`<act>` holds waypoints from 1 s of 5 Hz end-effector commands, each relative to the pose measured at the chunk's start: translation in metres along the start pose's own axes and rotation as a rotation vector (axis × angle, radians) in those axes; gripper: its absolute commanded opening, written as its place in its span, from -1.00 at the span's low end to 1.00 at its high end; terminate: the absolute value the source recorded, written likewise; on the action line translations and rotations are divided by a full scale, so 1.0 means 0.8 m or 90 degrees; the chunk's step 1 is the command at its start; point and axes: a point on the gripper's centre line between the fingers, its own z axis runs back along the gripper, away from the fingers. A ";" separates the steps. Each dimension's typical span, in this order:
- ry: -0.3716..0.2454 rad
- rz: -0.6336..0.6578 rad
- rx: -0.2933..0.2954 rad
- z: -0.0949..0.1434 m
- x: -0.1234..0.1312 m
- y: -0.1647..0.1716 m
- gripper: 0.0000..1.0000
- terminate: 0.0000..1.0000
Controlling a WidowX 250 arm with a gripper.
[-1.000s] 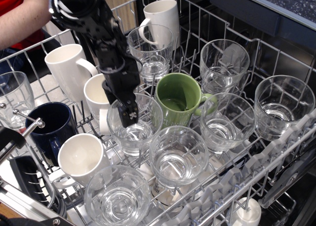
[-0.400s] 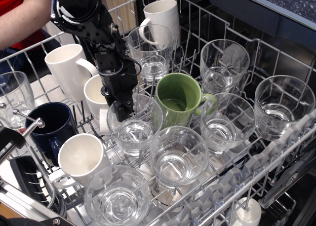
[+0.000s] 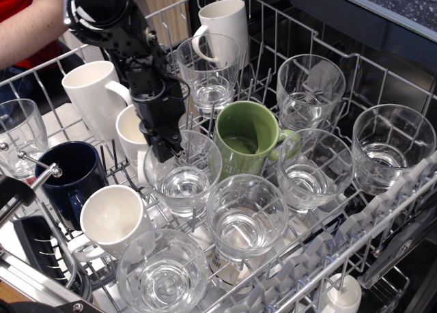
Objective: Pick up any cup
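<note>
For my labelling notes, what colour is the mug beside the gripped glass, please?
Green mug; observation.image shows it.

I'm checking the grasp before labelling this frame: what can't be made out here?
- end effector: the dark arm above covers its fingers, so open or shut is unclear.
- cup: contact at its near rim is hidden by the end effector.
- left-edge glass: cut off by the frame.

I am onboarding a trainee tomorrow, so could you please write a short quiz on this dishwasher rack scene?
1. True or false: the tool is at the rim of the cup left of the green mug.
2. The dark blue mug sits: A) right edge of the rack, B) left side, C) far back.
3. What colour is the mug at the back?

Key: 1 true; 2 B; 3 white.
</note>
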 end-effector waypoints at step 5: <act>0.010 -0.073 -0.035 0.204 0.035 0.011 -1.00 -1.00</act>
